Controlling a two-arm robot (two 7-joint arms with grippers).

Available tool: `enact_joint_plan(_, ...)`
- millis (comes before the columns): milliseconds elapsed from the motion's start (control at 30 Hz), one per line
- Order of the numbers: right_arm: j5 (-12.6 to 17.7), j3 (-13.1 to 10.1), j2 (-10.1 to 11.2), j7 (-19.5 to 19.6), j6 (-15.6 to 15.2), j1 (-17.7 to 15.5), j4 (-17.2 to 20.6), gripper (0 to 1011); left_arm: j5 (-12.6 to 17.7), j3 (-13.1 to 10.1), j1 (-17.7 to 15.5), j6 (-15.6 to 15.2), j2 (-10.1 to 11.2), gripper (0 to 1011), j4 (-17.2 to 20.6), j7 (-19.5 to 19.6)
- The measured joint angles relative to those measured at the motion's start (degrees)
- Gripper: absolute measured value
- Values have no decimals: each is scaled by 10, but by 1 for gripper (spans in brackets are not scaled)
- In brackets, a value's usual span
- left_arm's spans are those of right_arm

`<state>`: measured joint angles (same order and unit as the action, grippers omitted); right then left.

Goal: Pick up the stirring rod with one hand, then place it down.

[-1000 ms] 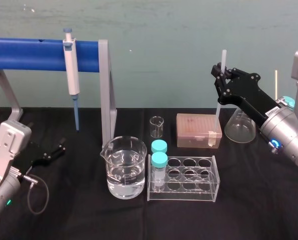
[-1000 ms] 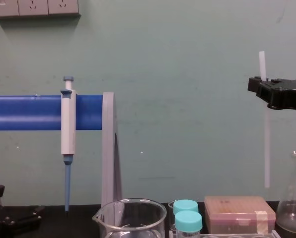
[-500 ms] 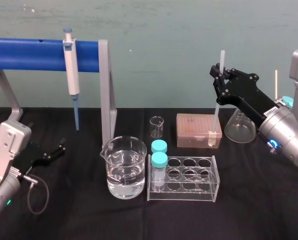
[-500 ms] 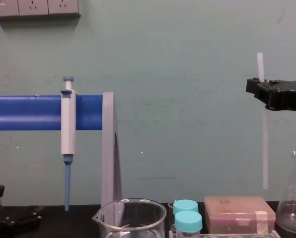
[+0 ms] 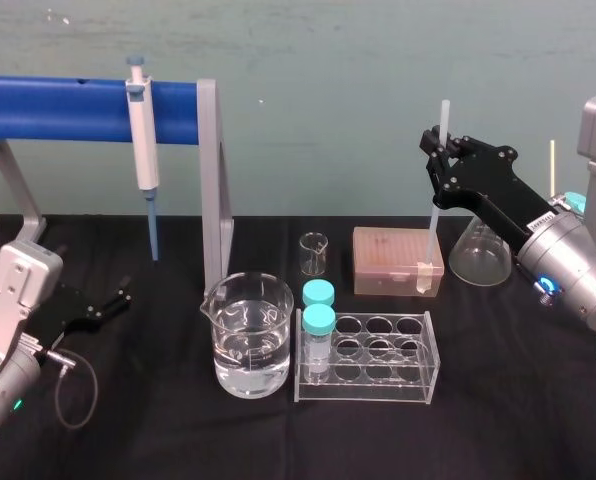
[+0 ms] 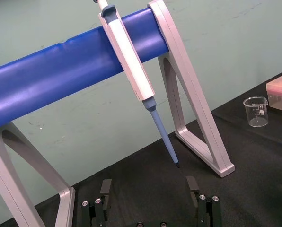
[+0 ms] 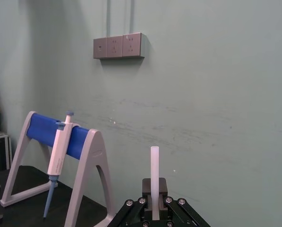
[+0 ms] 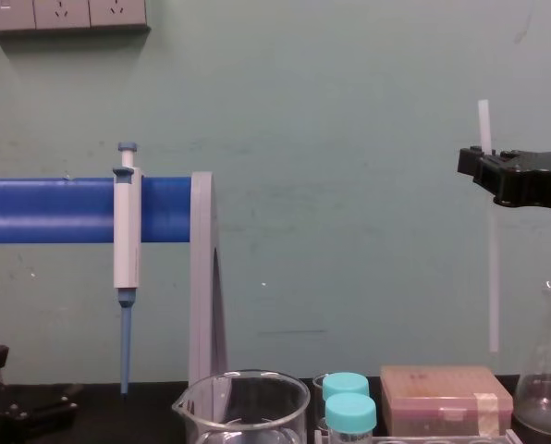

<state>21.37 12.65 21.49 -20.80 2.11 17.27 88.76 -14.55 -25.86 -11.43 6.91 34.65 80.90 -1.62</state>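
Head view: at about 2 o'clock on the black counter (image 5: 498,400) we see the right hand (image 5: 436,150) raised in the air, its jaws closed on the stirring rod (image 5: 435,215). The rod stands nearly upright. Its top pokes above the hand and its lower end hangs toward the tan tip box (image 5: 393,258), with a glass flask (image 5: 475,255) just beside the box at 3 o'clock. The left hand (image 5: 118,298) lies low at 8 o'clock, well apart from the beaker of water (image 5: 246,335) and the clear tube rack (image 5: 368,360) at the centre.

Left wrist view: we see the left hand's two fingers (image 6: 103,189) spread wide with nothing between them, facing the white-and-blue pipette (image 6: 131,61) that hangs on the blue-barred stand (image 6: 60,75).

Right wrist view: we see the rod pinched between the right hand's jaws, rising straight up against the green wall (image 7: 216,94).

Chest view: the right hand comes in at 3 o'clock, gripping the rod near its top. The rod's lower end hangs above the tip box, clear of it.
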Motion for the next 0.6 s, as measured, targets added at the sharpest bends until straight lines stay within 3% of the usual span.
enact_joint_plan(600,0,3,-2,-3,0,9,-14,66,0,0,0,0,0,1000,0,0)
